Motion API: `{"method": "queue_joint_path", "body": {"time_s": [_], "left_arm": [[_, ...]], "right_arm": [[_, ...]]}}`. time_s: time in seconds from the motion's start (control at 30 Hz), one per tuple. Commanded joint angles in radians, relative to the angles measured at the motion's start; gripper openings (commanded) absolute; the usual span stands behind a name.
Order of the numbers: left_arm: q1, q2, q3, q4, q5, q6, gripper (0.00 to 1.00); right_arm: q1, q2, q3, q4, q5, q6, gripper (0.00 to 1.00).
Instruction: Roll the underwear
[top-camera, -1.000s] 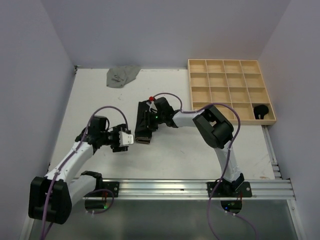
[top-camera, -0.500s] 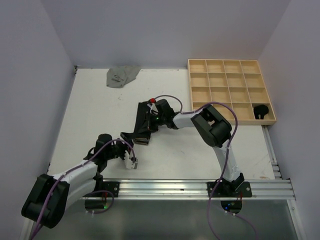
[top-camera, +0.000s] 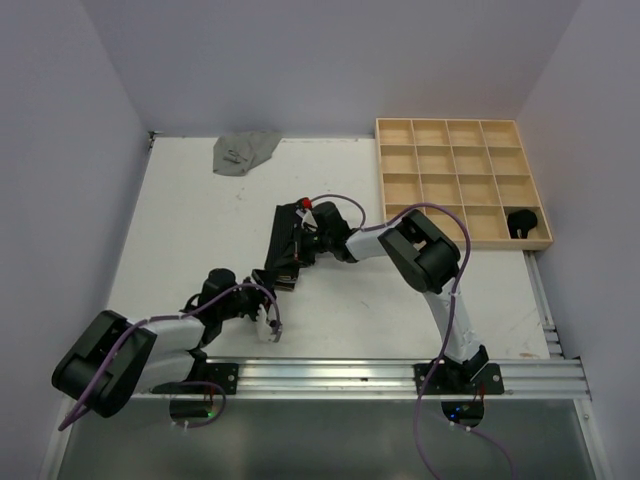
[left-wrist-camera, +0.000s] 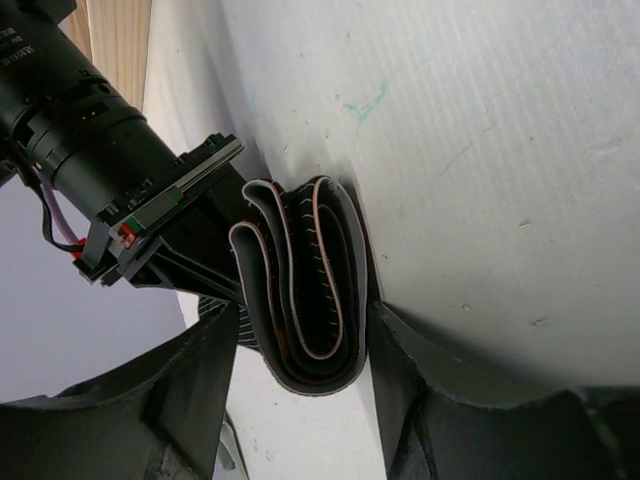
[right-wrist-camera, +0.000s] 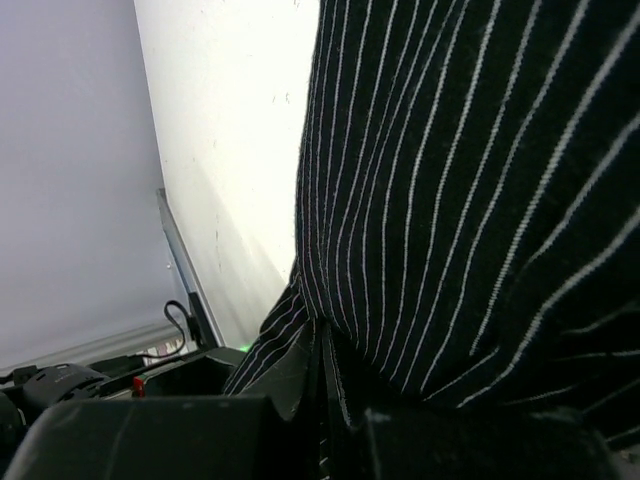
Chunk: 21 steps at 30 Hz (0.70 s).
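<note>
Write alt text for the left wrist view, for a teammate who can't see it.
Black underwear, folded into layered loops seen end-on, is clamped from the left by the right gripper against a white table. The open left gripper frames it at the bottom edge.

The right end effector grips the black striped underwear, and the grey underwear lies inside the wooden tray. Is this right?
Not quite: the grey underwear lies on the table, left of the wooden tray, as the top external view shows. The right end effector does grip the black striped underwear.
</note>
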Motion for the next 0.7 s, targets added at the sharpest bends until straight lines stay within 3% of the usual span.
{"method": "queue_joint_path", "body": {"time_s": [0.0, 0.13, 0.23, 0.37, 0.57, 0.67], "left_arm": [[-0.012, 0.012, 0.021, -0.038, 0.013, -0.104, 0.56], [-0.012, 0.001, 0.082, -0.136, 0.002, -0.200, 0.41], [-0.012, 0.006, 0.150, -0.281, -0.004, -0.266, 0.29], [-0.011, 0.026, 0.288, -0.488, 0.014, -0.331, 0.14], [-0.011, 0.059, 0.434, -0.781, 0.079, -0.391, 0.03], [-0.011, 0.107, 0.512, -0.896, 0.097, -0.428, 0.00]], "right_arm": [[0.014, 0.115, -0.076, -0.198, 0.152, -0.045, 0.02], [0.014, 0.085, -0.091, -0.184, 0.155, -0.052, 0.04], [0.014, 0.024, -0.099, -0.182, 0.158, -0.084, 0.13], [0.001, -0.103, -0.076, -0.274, 0.210, -0.182, 0.44], [-0.068, -0.341, -0.042, -0.394, 0.296, -0.348, 0.73], [-0.107, -0.423, -0.061, -0.408, 0.296, -0.414, 0.80]]}}
